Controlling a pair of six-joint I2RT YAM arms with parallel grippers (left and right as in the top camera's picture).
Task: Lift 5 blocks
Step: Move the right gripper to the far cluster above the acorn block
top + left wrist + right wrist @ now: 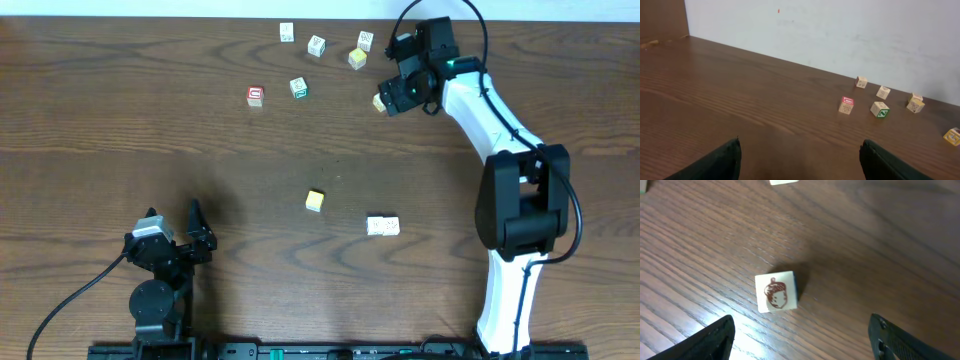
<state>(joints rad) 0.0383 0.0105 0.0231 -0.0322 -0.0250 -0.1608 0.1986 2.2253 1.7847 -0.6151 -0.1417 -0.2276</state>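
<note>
A whitish block with a brown acorn drawing point(776, 291) point(380, 101) rests on the table just ahead of my right gripper point(800, 330) point(393, 93). That gripper is open and the block is not between its fingers. A yellow-orange block point(315, 201) sits mid-table, with two whitish blocks point(383, 226) side by side to its right. The red-bordered block point(255, 96) point(846, 105) lies further back on the left. My left gripper point(800, 145) point(172, 220) hovers open and empty over bare wood at the near left.
A green-bordered cube point(298, 88) point(880, 109) stands next to the red-bordered one. Three white cubes point(316, 45) and a pale yellow cube point(357, 58) lie along the far edge by the white wall point(840, 30). The right arm point(510, 200) stretches across the table's right side.
</note>
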